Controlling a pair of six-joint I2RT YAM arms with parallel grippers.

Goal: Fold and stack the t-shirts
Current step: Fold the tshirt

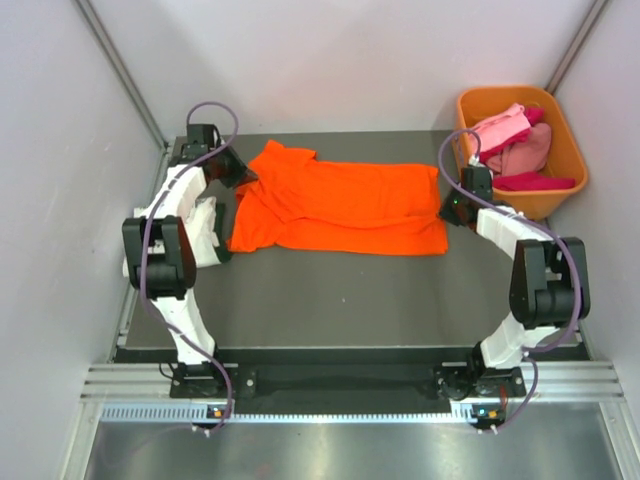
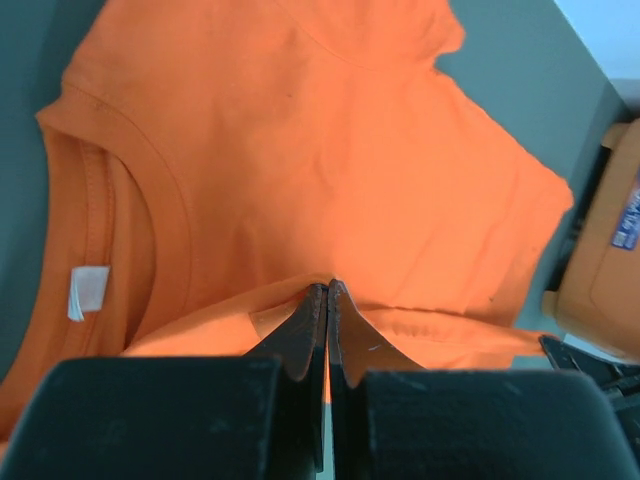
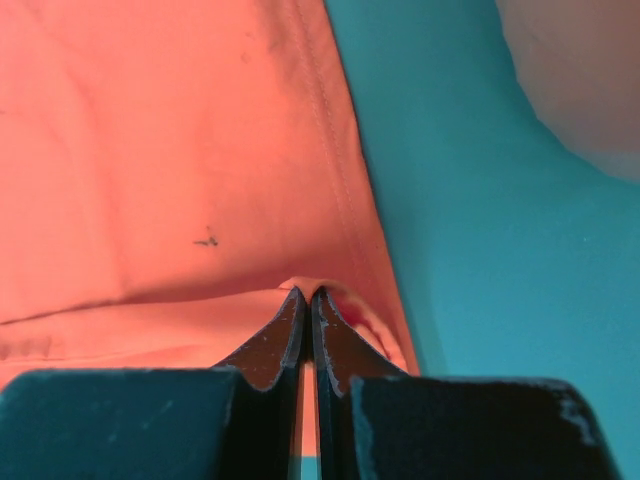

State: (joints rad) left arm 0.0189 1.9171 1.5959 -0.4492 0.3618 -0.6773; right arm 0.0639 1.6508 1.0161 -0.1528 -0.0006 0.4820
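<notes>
We see the orange t-shirt point(image 1: 340, 205) lying left-right on the counter point(image 1: 330, 300), left hand point(image 2: 327, 290) clamped on its collar end, right hand point(image 3: 305, 292) clamped on its hem.

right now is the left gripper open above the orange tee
No, the left gripper is shut, its jaws pinching a raised fold of the orange t-shirt.

Soft, even light from above filled the top view; shadows were faint, and the metal front ledge point(image 1: 340, 450) showed dull glare. The right wrist view was colour-shifted (table point(image 3: 500, 250) teal, orange t-shirt point(image 3: 150, 150) salmon), with its nearest foreground blurred.
</notes>
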